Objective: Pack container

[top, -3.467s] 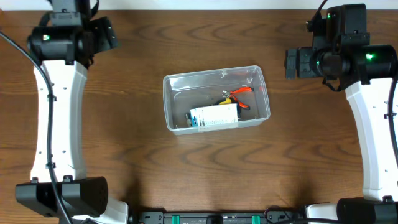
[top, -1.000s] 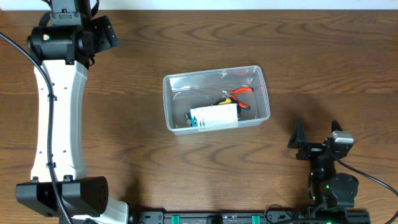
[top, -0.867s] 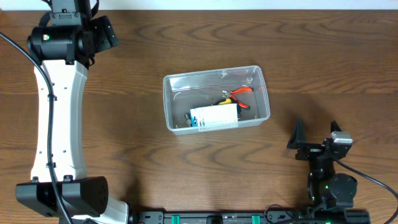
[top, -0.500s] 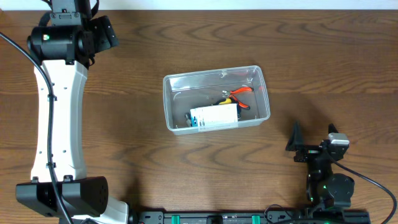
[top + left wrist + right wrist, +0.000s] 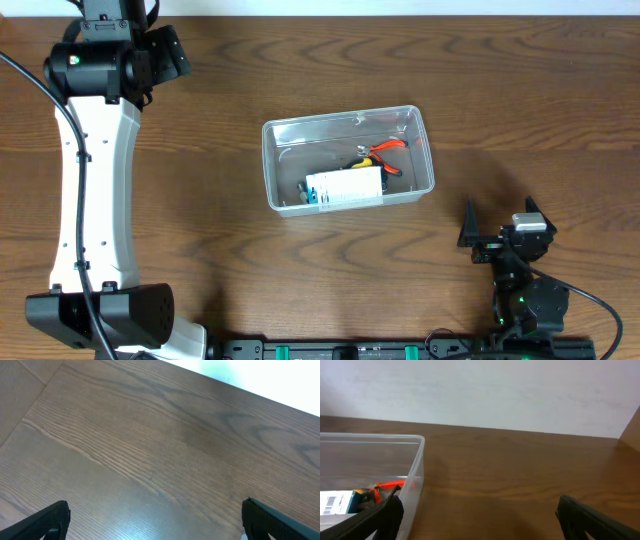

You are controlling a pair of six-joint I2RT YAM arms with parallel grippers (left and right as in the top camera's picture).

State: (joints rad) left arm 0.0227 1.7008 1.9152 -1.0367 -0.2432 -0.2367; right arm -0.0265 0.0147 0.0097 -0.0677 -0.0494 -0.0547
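The clear plastic container (image 5: 340, 114) stands at the table's middle. In it lie a white-and-blue cardboard box (image 5: 345, 186), red-handled pliers (image 5: 386, 149) and a yellow-and-black tool (image 5: 357, 161). My left gripper (image 5: 168, 52) is far off at the back left, open and empty over bare wood (image 5: 155, 520). My right gripper (image 5: 497, 222) is low at the front right, open and empty, to the right of the container and apart from it. The right wrist view shows its fingers (image 5: 480, 520) spread wide, with the container's corner (image 5: 418, 465) and the pliers (image 5: 389, 485) at the left.
The brown wooden table (image 5: 300, 270) carries nothing else. The left arm's white link (image 5: 95, 190) runs along the left side. A pale wall (image 5: 480, 390) rises behind the table's far edge.
The right arm has come down from the back right to the front right near the table's edge, then edged slightly left. The left arm and the container's contents have not moved.
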